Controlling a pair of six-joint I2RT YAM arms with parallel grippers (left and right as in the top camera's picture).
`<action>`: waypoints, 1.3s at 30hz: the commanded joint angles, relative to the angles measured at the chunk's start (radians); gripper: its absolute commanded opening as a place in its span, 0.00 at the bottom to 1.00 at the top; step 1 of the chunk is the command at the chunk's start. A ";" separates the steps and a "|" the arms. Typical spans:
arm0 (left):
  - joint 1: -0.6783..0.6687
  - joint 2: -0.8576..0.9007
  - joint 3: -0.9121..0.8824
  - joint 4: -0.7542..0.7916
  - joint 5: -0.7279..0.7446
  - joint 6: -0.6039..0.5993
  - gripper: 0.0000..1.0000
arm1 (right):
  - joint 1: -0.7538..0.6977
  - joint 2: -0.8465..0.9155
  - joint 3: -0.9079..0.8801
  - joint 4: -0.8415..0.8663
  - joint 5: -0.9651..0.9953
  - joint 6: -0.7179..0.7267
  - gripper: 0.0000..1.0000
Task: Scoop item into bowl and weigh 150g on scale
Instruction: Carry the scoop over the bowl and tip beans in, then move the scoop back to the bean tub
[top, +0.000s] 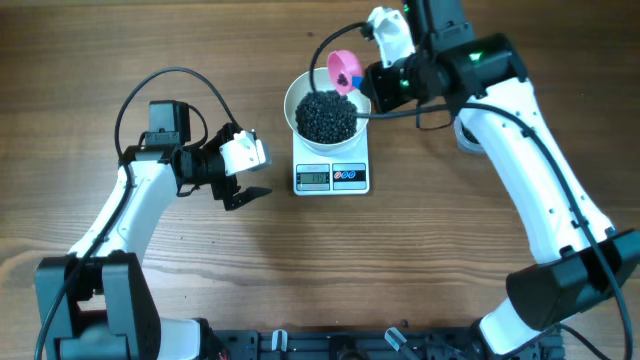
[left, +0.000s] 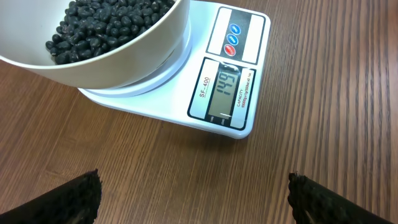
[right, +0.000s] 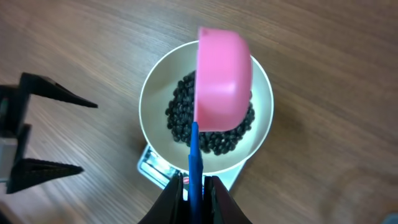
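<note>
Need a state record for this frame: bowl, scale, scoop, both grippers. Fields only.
bowl: white bowl sits on the scale, holding a heap of black beans
scale: on the table; display lit, digits not surely legible
scoop: pink scoop with blue handle, held over the bowl
right gripper: shut on the handle
left gripper: open, empty, above the table near the scale
</note>
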 joint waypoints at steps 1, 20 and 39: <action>0.005 -0.015 -0.003 0.000 0.008 0.019 1.00 | 0.034 0.018 0.021 0.011 0.088 -0.090 0.04; 0.005 -0.015 -0.003 0.000 0.008 0.019 1.00 | 0.106 0.057 0.020 0.072 0.192 -0.227 0.04; 0.005 -0.015 -0.003 0.000 0.008 0.019 1.00 | 0.101 0.062 0.020 0.080 0.167 -0.259 0.04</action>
